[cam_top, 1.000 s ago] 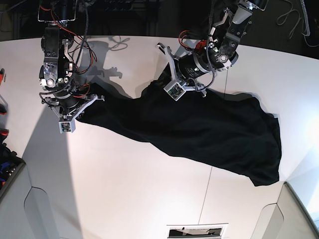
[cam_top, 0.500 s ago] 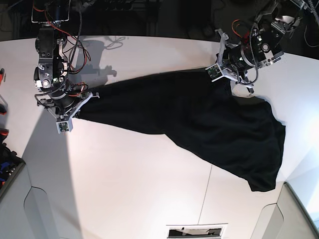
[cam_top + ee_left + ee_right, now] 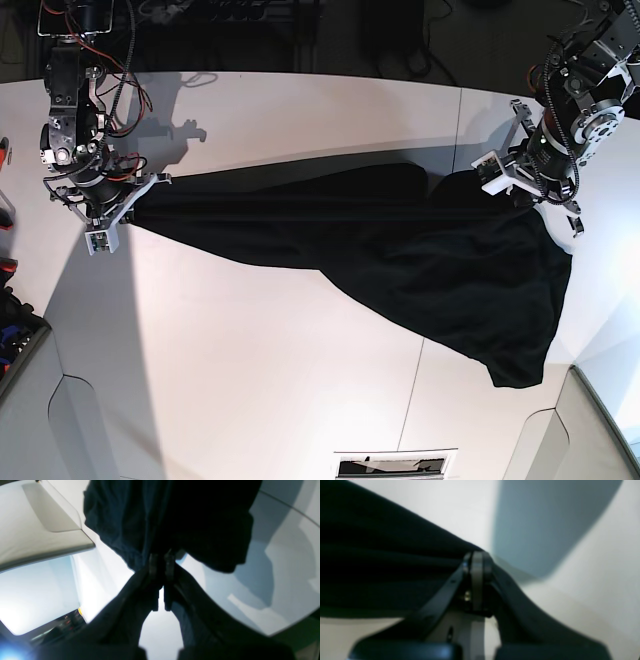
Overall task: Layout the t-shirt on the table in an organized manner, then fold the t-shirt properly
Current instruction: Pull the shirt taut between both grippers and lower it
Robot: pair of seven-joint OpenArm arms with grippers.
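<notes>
- The t-shirt (image 3: 400, 255) is black; it lies stretched across the middle of the white table (image 3: 250, 380), from the left side of the base view to the right; its wide part hangs down toward the lower right of the frame.
- The right gripper (image 3: 132, 205) sits at the upper left of the base view; it is clenched on the thin left end of the shirt (image 3: 382, 575).
- The left gripper (image 3: 530, 195) sits at the upper right; its jaws pinch a bunch of the shirt (image 3: 155, 517).
- A thin dark seam line (image 3: 412, 395) runs down the table near the bottom middle.
- Part of a grey bin with red and blue things inside can be made out at the far left edge of the base view.
</notes>
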